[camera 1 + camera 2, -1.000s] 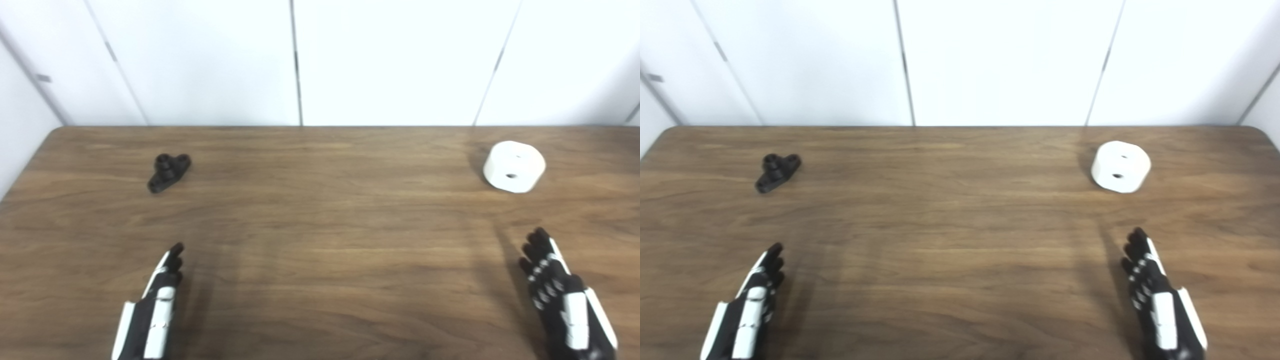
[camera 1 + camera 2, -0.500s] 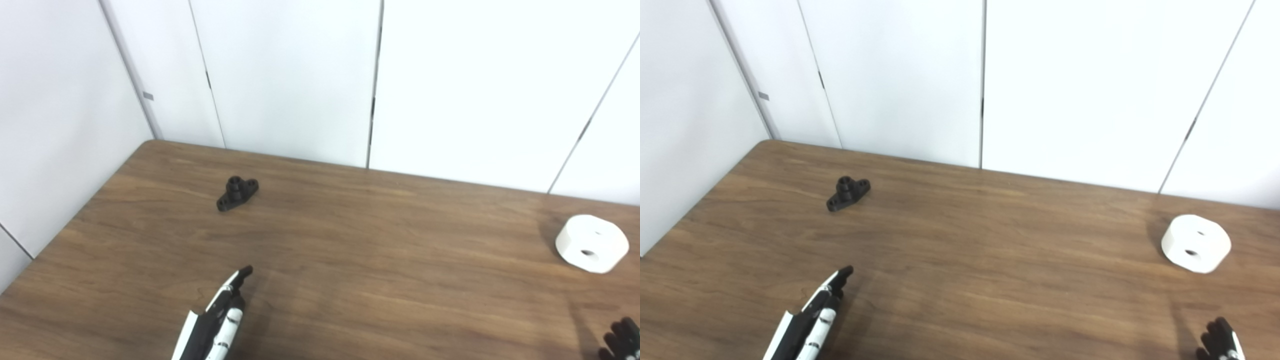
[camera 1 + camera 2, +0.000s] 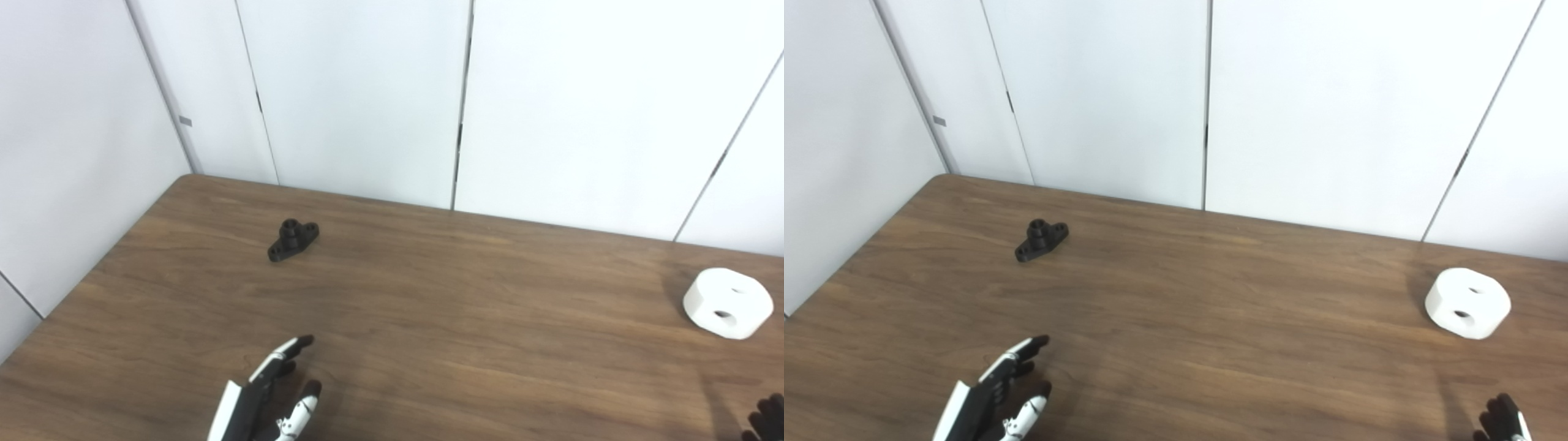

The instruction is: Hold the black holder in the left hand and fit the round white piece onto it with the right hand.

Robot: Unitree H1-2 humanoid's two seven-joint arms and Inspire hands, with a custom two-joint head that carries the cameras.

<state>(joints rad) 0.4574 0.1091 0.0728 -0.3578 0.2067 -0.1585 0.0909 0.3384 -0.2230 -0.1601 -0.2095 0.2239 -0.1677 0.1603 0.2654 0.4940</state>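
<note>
The black holder [image 3: 293, 240] lies on the wooden table [image 3: 465, 318] at the far left, a short post rising from its flat base. The round white piece [image 3: 727, 302] rests at the far right, with two holes in its top. My left hand [image 3: 266, 399] hovers over the near left of the table, open, fingers spread and thumb apart, well short of the holder. Only the black fingertips of my right hand [image 3: 1502, 419] show at the bottom right corner, below the white piece; its state is hidden.
White wall panels [image 3: 367, 92] stand behind the table and along its left side. The table's left edge [image 3: 92, 275] runs diagonally toward the near left.
The camera turned left and tilted up a second ago, then nearly held. Since half a second ago my left hand has rotated and spread, its thumb now showing. The parts have not moved.
</note>
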